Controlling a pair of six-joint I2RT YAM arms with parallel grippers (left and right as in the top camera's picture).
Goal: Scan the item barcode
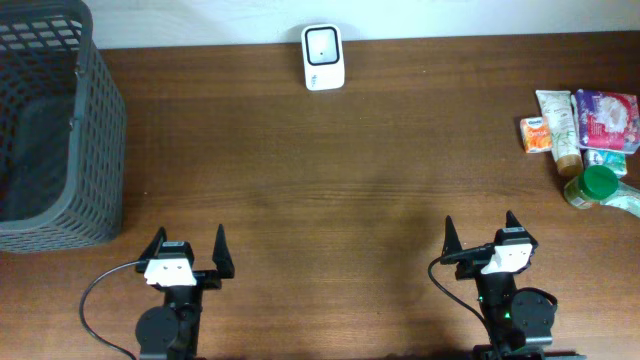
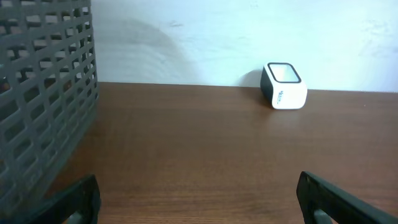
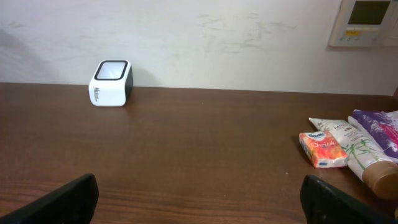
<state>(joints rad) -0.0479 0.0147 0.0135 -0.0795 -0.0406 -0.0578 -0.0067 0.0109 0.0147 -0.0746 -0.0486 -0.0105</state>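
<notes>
From above, the left claw and the right claw both sit at the near edge of the table, jaws spread wide and holding nothing. The scanner stands at the far edge, middle. The goods lie in a heap at the right side: an orange packet, a tube, a purple pack and a green-capped bottle. A dark basket stands at the left. The right arm is likely the better one for the pick. The orange packet at the heap's edge looks easiest to take without disturbing the others, and its barcode should then be turned to face the scanner's window.

The left wrist view shows only the fingertips at the bottom corners, with the scanner ahead and the basket's wall cut off at the left.

In the right wrist view the bottle is out of frame and the purple pack is cropped. No barcode can be made out on any item.
</notes>
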